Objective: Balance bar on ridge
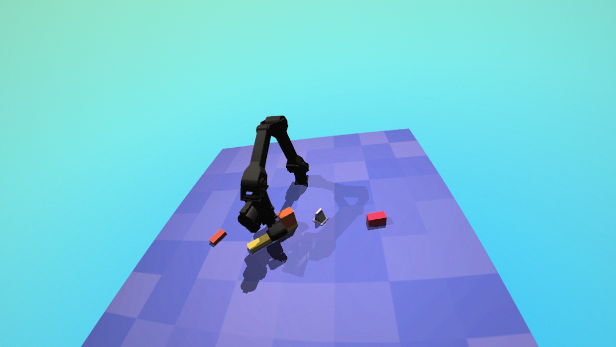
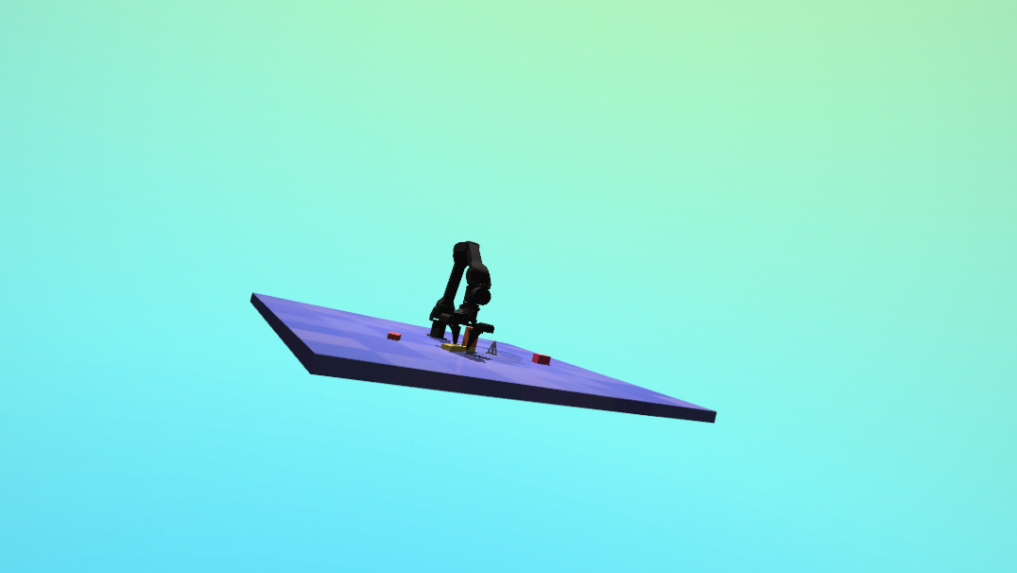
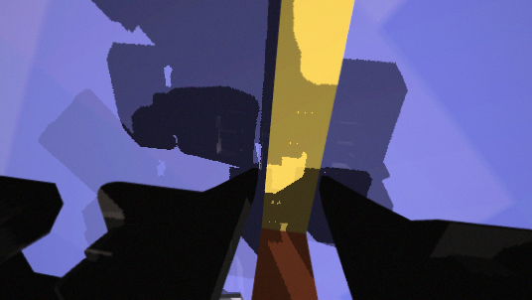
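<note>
The yellow bar (image 1: 258, 244) (image 2: 451, 348) (image 3: 318, 50) lies flat on the table, with an orange block (image 1: 287, 216) (image 2: 467, 334) (image 3: 285, 268) standing on its end nearer the ridge. My gripper (image 1: 275, 235) (image 2: 463, 345) (image 3: 288, 178) is low over the bar, with one finger on each side of it, beside the block. The fingers are part-way open; the wrist view shows a narrow gap at the left finger and almost none at the right. The small grey ridge (image 1: 319, 216) (image 2: 492, 348) stands apart from the bar, with nothing on it.
A small orange-red block (image 1: 217, 237) (image 2: 394, 336) lies to the left of the bar in the top and exterior views. A larger red block (image 1: 376, 219) (image 2: 542, 359) lies to the right, beyond the ridge. The arm's shadow falls across the bar and table (image 1: 362, 310).
</note>
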Robot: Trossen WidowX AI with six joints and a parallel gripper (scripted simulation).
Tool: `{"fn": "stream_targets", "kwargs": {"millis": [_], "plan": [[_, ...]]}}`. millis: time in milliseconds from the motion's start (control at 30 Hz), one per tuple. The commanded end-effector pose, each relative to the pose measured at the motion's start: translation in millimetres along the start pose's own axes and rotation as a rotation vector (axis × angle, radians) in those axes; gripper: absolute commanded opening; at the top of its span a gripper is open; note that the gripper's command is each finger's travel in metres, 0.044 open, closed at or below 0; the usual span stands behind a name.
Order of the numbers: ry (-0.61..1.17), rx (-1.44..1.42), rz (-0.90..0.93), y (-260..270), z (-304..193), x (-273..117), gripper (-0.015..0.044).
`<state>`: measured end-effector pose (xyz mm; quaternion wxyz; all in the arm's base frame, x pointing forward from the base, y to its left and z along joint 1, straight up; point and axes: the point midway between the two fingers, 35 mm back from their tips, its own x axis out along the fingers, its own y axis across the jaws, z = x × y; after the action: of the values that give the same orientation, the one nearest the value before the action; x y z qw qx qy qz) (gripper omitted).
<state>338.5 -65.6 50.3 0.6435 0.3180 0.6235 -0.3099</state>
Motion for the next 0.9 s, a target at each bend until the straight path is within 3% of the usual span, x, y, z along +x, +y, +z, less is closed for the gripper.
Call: {"fn": "stream_targets", "kwargs": {"millis": [0,233,367,867], "plan": [[0.0,0.0,0.0,0,0,0,0.0151],[0.0,0.0,0.0,0,0,0,0.0104],[0.0,0.0,0.0,1,1,-6,0.0],[-0.001,-0.002,-0.001,3,3,-44,0.0]]}}
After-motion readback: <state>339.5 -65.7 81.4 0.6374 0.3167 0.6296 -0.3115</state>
